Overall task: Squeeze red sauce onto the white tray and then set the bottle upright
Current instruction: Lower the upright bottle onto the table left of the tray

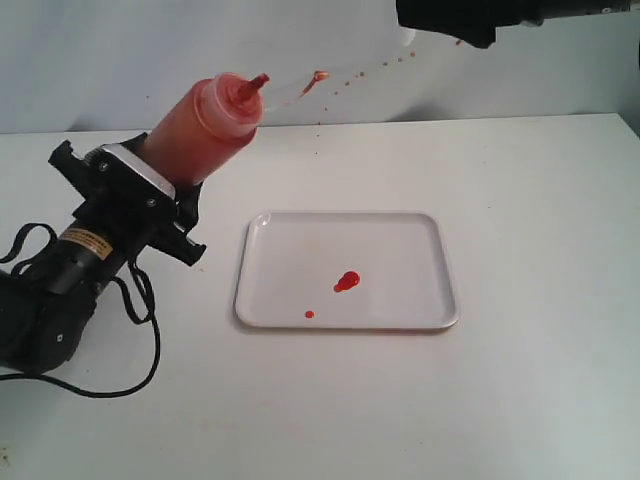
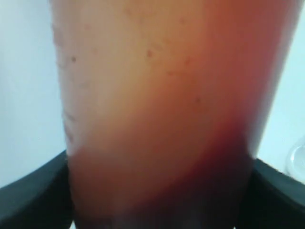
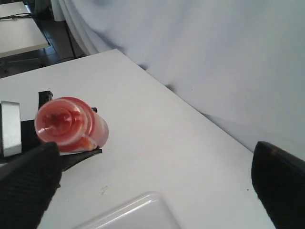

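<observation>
Surface: white matte tabletop [image 1: 520, 380], backed by a pale wall [image 1: 120, 50] dotted with small brownish-red specks [image 1: 385, 63]. Second white table [image 3: 14, 28] over dark floor, beyond the near table's corner in the right wrist view.

Left gripper [image 1: 172, 190]: black, partly open, fingers [image 2: 33, 195] clamped on the lower body of the bottle [image 1: 200, 125], left of the tray. Black cable [image 1: 140, 340] looped on the table beside the arm.

Bottle: translucent orange-red squeeze type, carried tilted above the table. Red nozzle [image 1: 256, 84] pointing up and right toward the wall, cap [image 1: 318, 76] out on its tether beside the tip.

White tray [image 1: 400, 235]: flat on the table, centre, apart from the bottle.

Red sauce [image 1: 347, 281]: one glossy blob near the middle of the tray, a tinier dot [image 1: 309, 314] near the front rim.

Right gripper [image 3: 155, 186]: spread fully wide, nothing between the fingers, raised above the table with the bottle and a tray corner below.

Writing: small yellow label [image 1: 85, 240] on the left arm, print too small to read.
</observation>
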Controlling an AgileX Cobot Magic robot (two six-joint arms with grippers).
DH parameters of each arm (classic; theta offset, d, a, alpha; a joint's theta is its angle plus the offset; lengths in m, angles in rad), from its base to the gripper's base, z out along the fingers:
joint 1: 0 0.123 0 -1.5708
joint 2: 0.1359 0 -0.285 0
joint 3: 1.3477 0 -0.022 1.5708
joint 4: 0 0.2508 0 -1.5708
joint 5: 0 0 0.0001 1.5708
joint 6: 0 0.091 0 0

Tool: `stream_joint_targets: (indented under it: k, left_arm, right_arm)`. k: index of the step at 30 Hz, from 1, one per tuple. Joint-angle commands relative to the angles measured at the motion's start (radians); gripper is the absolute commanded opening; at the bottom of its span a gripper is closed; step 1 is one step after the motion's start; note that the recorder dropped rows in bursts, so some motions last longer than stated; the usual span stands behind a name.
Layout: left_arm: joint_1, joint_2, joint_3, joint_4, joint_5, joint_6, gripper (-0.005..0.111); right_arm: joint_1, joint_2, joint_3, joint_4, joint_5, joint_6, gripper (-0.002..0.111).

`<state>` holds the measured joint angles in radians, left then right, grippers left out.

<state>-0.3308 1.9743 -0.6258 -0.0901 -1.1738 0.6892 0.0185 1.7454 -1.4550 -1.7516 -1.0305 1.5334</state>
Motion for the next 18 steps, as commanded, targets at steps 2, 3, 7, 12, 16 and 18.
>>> stream_joint_targets:
  k: [2, 3, 7, 12, 16, 18]
  left_arm:
    - [0.072, -0.009, 0.029, 0.118, -0.047, -0.305, 0.0]
    - [0.093, -0.009, 0.029, 0.152, -0.047, -0.365, 0.0]
    - [0.187, -0.009, 0.027, 0.311, -0.047, -0.535, 0.0]
    - [0.302, -0.009, 0.027, 0.556, -0.047, -0.732, 0.0]
    - [0.405, -0.009, 0.027, 0.802, -0.047, -0.902, 0.0]
    - [0.447, -0.009, 0.027, 0.879, -0.047, -0.944, 0.0]
  right_arm:
    - [0.01, 0.004, 0.049, 0.007, 0.03, -0.053, 0.105]
    - [0.014, 0.011, 0.054, 0.007, 0.03, -0.06, 0.105]
    - [0.033, 0.072, 0.063, 0.007, 0.025, -0.069, 0.105]
    - [0.053, 0.184, 0.063, 0.007, 0.009, -0.069, 0.105]
    - [0.053, 0.261, 0.063, 0.007, -0.078, -0.069, 0.105]
    - [0.053, 0.294, 0.063, 0.007, -0.135, -0.069, 0.105]
